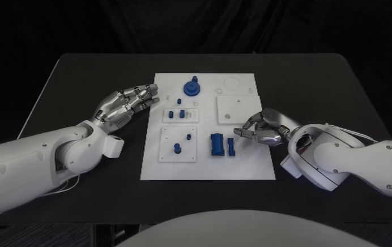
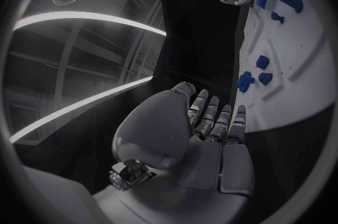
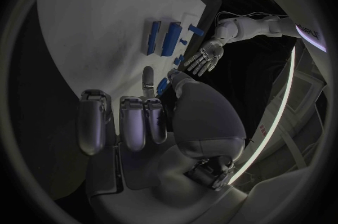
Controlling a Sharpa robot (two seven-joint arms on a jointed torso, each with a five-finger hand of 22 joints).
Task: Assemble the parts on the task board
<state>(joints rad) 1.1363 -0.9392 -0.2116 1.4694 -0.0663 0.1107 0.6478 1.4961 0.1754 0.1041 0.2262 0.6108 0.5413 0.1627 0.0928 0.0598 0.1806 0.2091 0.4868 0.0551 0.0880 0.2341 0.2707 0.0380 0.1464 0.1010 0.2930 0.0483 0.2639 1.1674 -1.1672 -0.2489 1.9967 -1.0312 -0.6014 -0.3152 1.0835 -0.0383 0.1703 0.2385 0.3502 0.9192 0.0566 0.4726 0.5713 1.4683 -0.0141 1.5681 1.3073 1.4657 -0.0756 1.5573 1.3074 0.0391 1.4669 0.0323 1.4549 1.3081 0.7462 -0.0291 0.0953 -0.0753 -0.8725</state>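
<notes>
right hand [image 1: 260,128] fingers curled, nothing visibly held, at board's 3 o'clock edge | left hand [image 1: 125,104] spread, empty, at 9 o'clock | task board [image 1: 245,167] mid black worktop [image 1: 90,77] | 2 blue bars [image 1: 221,144] beside right hand; blue round part [image 1: 192,86] at 12 o'clock

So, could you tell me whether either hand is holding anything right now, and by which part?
Nothing is held. The left hand is open beside the task board; the right hand, fingers curled, hovers at the board's right edge near the blue parts.

Small blue parts [image 1: 217,144] lie and stand on the white task board [image 1: 208,167].
</notes>
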